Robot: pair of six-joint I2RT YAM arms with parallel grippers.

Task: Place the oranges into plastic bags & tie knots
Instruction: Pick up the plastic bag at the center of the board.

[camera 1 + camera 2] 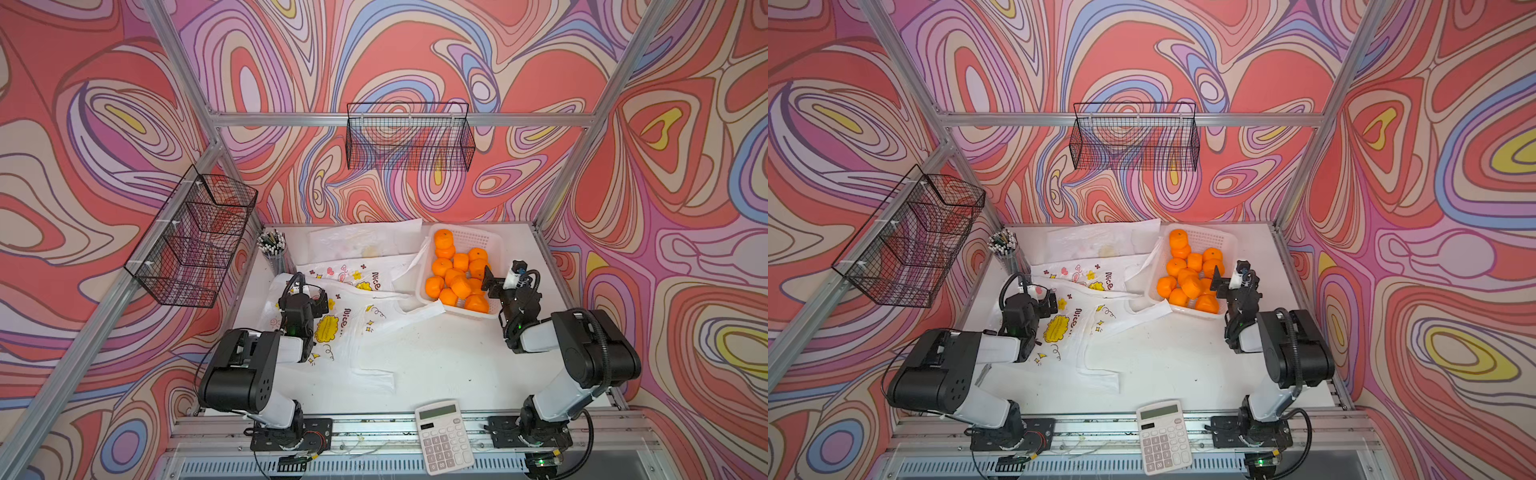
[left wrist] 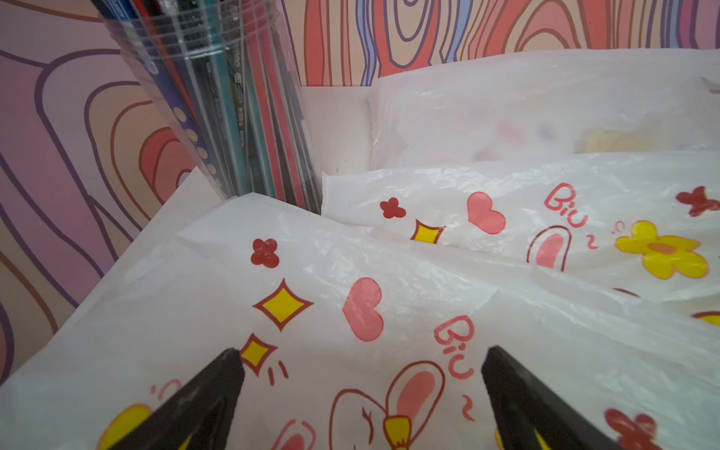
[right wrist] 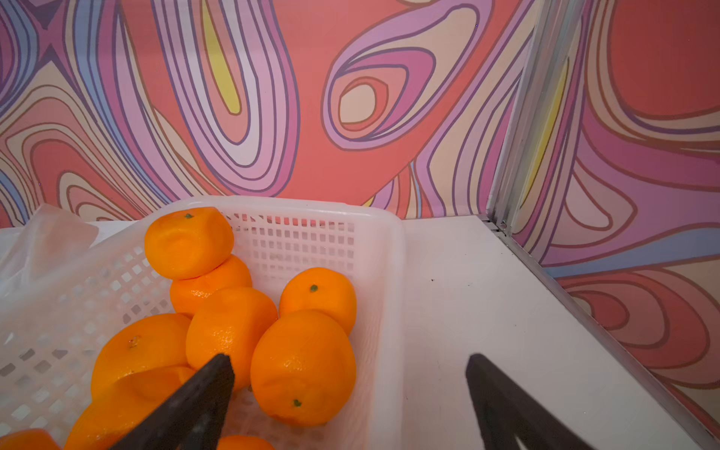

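Note:
Several oranges are piled in a white perforated basket at the back right. Plastic bags, some printed with cartoons, lie flat and overlapping on the left and middle of the table. Knots are out of view. My left gripper hovers open over a printed bag, holding nothing. My right gripper is open, with one finger over the oranges and the other outside the basket's right rim.
A clear cup of pens stands at the back left, just beyond the left gripper. A white calculator lies at the front edge. Black wire baskets hang on the back and left walls.

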